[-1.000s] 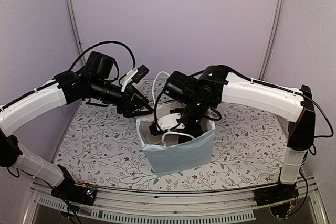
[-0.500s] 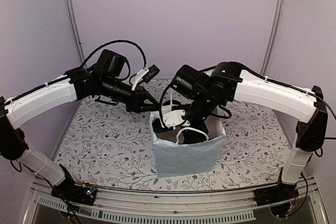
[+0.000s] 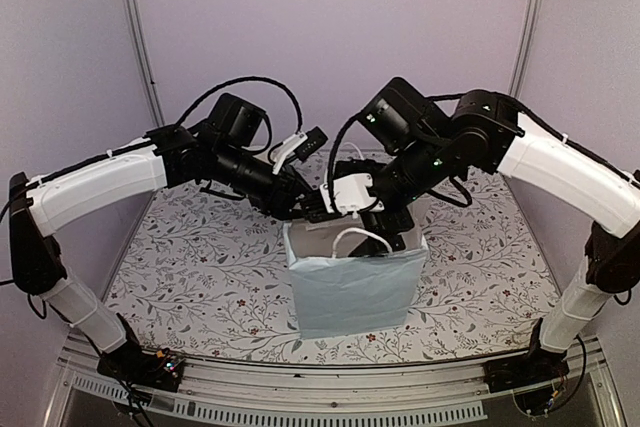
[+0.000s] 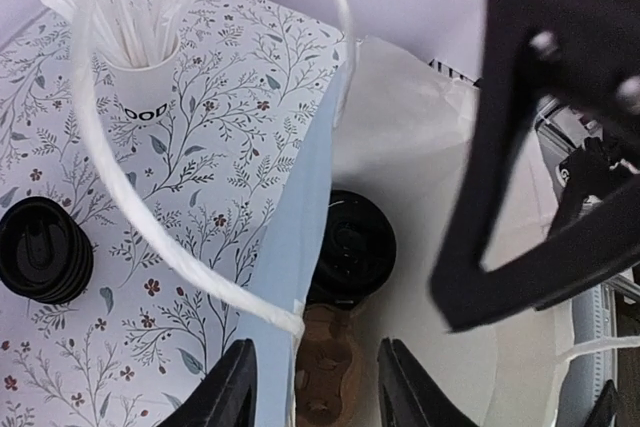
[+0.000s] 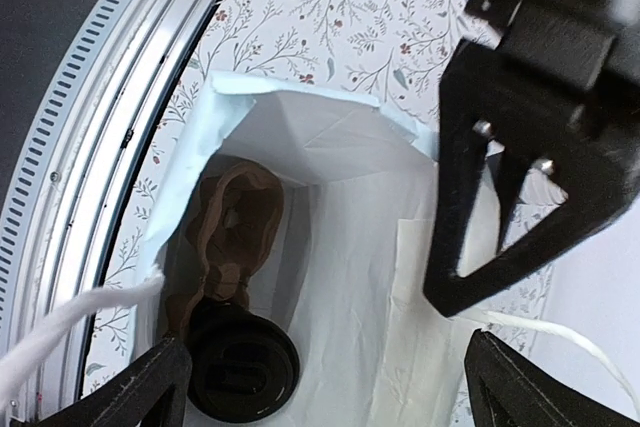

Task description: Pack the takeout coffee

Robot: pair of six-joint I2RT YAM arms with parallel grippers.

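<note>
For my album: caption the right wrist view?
Lidded black coffee cup sits beside a brown item in the white bag.

My right gripper [image 5: 328,342] hangs over the mouth of the bag [image 3: 355,282], crowding it. A white handle [image 4: 180,259] loops across before my left gripper [image 4: 318,347].

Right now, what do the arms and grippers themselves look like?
Both arms wear white shells, left arm and right arm, with black joints and wrists. Thin black cables loop above the wrists. The left gripper and right gripper have plain black fingers.
</note>
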